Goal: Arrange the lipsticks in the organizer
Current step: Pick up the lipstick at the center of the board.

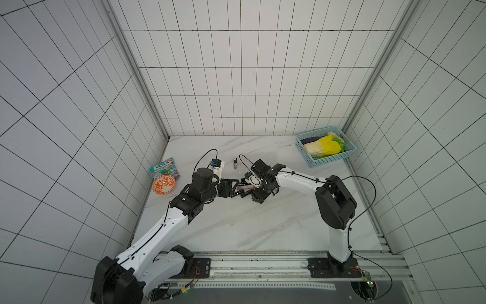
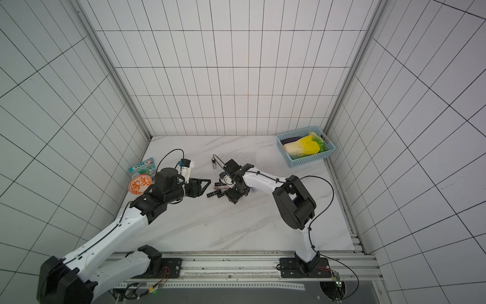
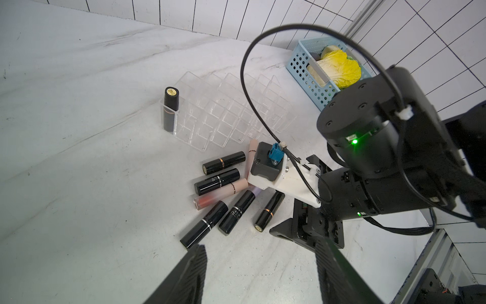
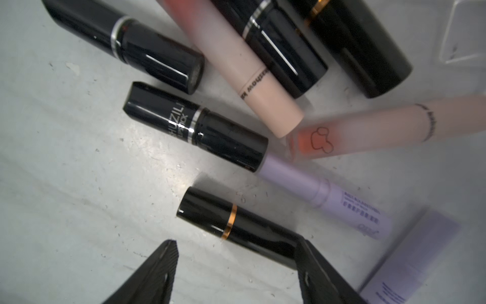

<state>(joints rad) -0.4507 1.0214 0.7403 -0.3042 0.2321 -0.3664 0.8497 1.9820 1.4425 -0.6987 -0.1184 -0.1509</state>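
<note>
Your right end effector (image 4: 236,239) gapes open, empty, astride the glossy black gold-banded lipstick tube (image 4: 226,215) skewed on the table (image 4: 65,158) near the clear plastic slotted organizer (image 3: 228,110), so closing could pinch only its end and flick it away.

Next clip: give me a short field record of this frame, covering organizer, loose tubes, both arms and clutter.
organizer: clear, one black lipstick upright in a corner slot, other visible slots empty
loose lipsticks: black, pink and lavender, lying in a pile beside the organizer
right gripper: low over the pile, jaws open, a gold-banded black lipstick partly between them
left gripper: jaws open, empty, near the pile
clutter: blue basket, orange bowl, snack packet
</note>
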